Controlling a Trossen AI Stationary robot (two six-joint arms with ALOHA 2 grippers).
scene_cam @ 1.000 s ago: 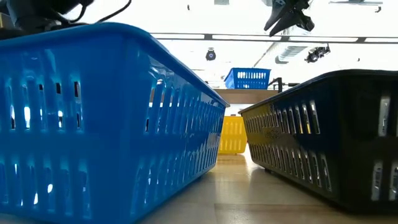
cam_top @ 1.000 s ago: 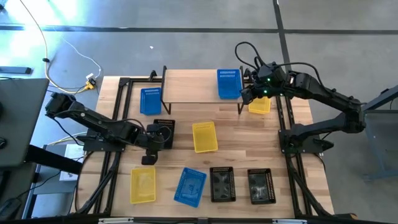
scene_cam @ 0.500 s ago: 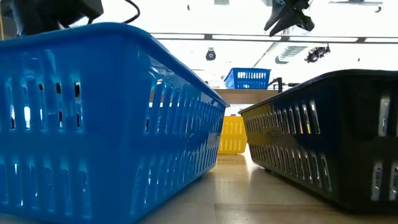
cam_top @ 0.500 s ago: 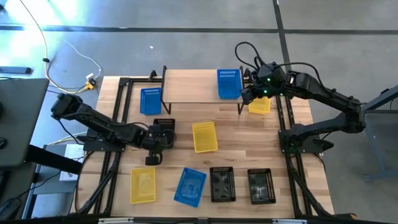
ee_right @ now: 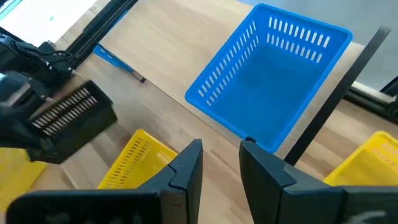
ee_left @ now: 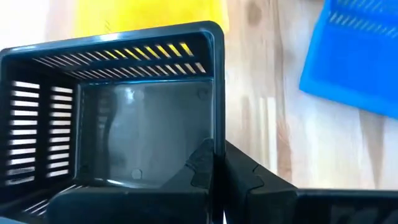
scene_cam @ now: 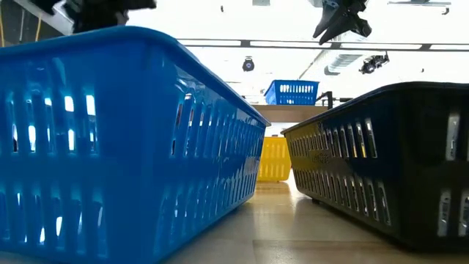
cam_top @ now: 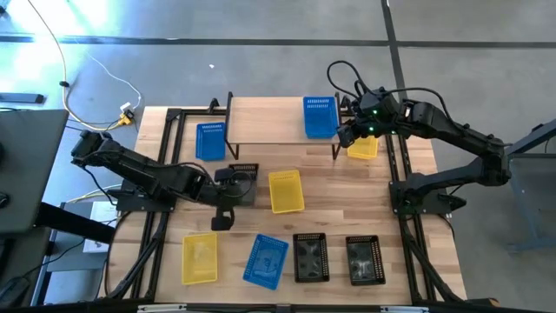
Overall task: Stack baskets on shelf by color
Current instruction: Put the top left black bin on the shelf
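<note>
My left gripper [cam_top: 231,189] is shut on a black basket [cam_top: 243,176], which hangs tilted above the table's left middle; the left wrist view looks into this basket [ee_left: 124,118]. The shelf [cam_top: 269,122] stands at the far middle, with a blue basket [cam_top: 320,116] on its right end. My right gripper [cam_top: 347,132] hovers open beside the shelf's right end, above a yellow basket [cam_top: 365,148], with nothing between its fingers [ee_right: 186,165]. Another blue basket [cam_top: 210,141] lies on the table left of the shelf. My left gripper pinches one side wall of the black basket at its rim [ee_left: 217,140], near a corner, one finger [ee_left: 200,163] inside the basket and the other [ee_left: 244,174] outside. The fingers slant down from the table's left. The basket is lifted clear and tilted.
A yellow basket [cam_top: 286,191] lies at the table's middle. Along the near edge lie a yellow basket [cam_top: 200,257], a blue one [cam_top: 266,259] and two black ones [cam_top: 311,257] [cam_top: 365,259]. In the low view the blue [scene_cam: 124,147] and black [scene_cam: 388,161] near baskets fill the foreground.
My left gripper has shut on the black basket's wall and gone up and a little toward the table's right. The basket, which lay flat on the table, is now lifted clear and tipped.
</note>
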